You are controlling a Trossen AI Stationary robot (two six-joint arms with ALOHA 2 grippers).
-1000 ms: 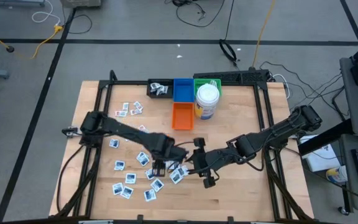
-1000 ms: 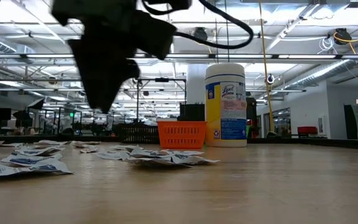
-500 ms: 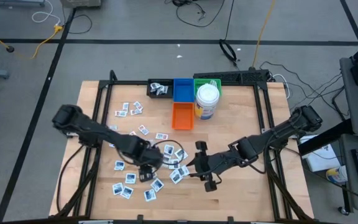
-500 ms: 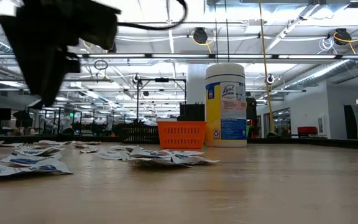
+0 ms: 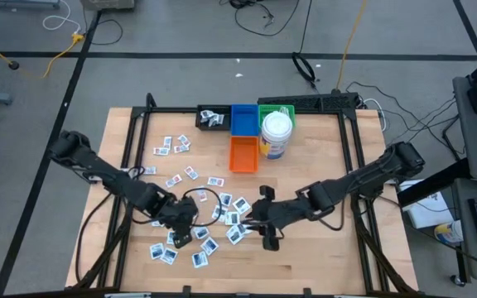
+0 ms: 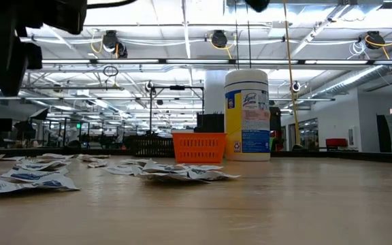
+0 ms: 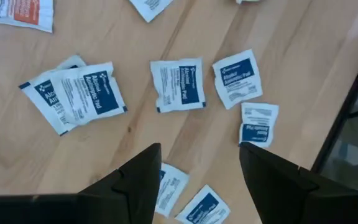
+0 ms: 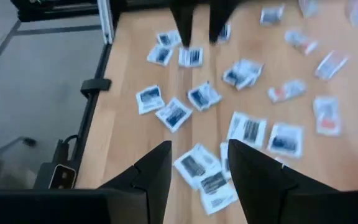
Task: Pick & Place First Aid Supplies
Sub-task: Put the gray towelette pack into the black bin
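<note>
The first aid supplies, small flat white packets (image 5: 222,213) with blue, dark or red print, lie scattered on the wooden table's left half. They also show in the left wrist view (image 7: 178,84) and the right wrist view (image 8: 247,130). My left gripper (image 5: 182,235) hangs open above the near-left packets, pointing steeply down, with nothing between its fingers (image 7: 201,180). My right gripper (image 5: 255,222) hovers open over the packets near the table's middle, slanting down toward the left (image 8: 199,174).
At the far side stand a black bin (image 5: 211,118) holding a few packets, a blue bin (image 5: 243,119), a green bin (image 5: 276,110), an orange bin (image 5: 243,154) and a wipes canister (image 5: 276,135). A black frame rail (image 5: 131,157) runs along the table's edges.
My left gripper has swung from beside the right gripper toward the table's left and near edges, rolling about its own axis as it went. It now hangs over the near-left packets. The packets lie as before.
</note>
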